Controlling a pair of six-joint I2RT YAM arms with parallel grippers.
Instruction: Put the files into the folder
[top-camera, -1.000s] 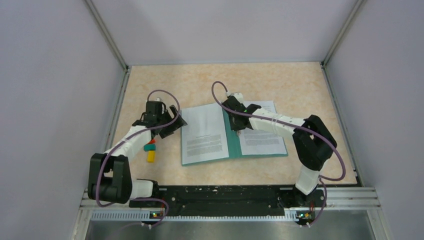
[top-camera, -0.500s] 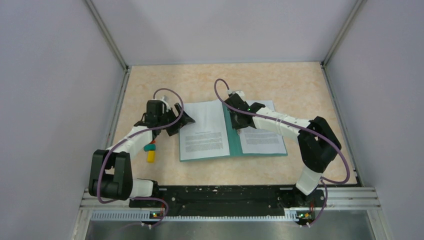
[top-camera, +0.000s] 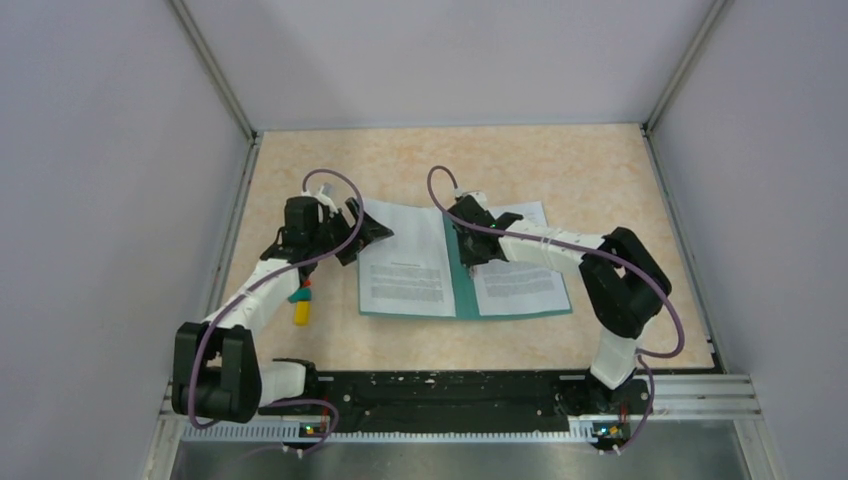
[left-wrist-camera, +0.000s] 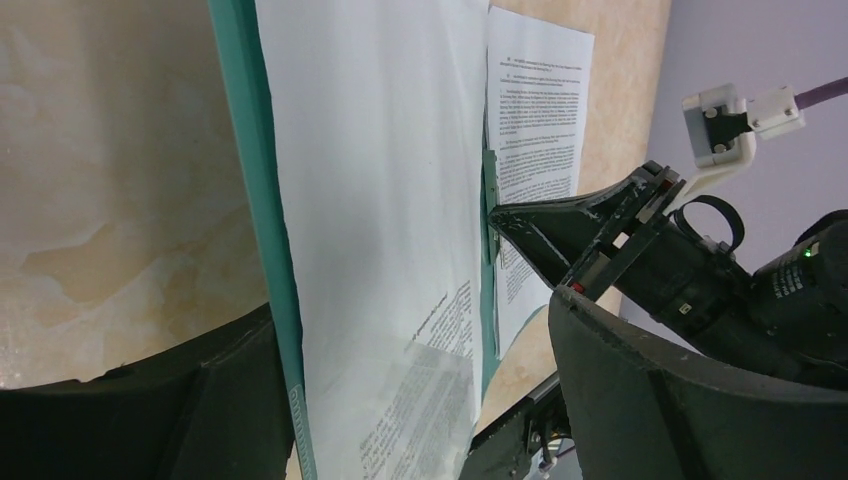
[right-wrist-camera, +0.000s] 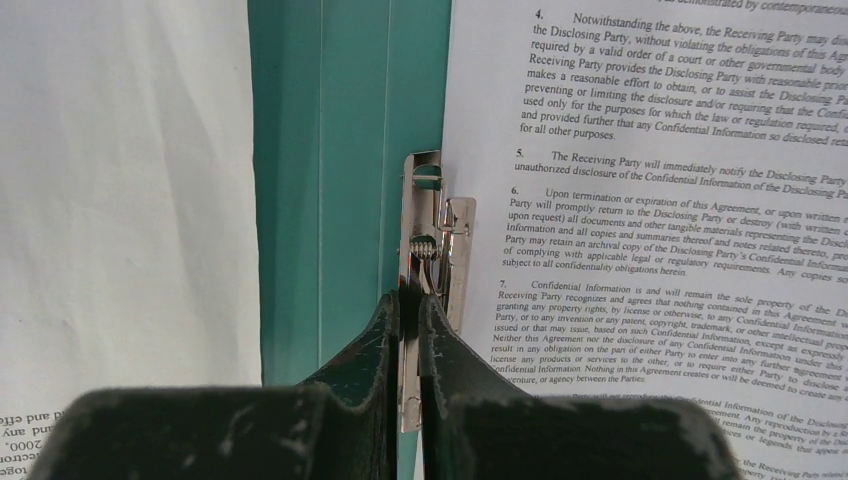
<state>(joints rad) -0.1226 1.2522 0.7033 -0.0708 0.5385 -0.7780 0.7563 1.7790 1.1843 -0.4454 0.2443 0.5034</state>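
Room on table (top-camera: 560, 165) behind folder (top-camera: 462, 292), right tool (right-wrist-camera: 411, 300) pinching its fastener (right-wrist-camera: 440, 235), yellow block (top-camera: 301, 313) beside left arm (top-camera: 252, 288)

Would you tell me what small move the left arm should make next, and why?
Probably close the left tool on the far corner of the left sheet. Its jaws stand open around that edge, and the right tool is shut on the clip of the folder, perhaps holding it ready for the sheet.
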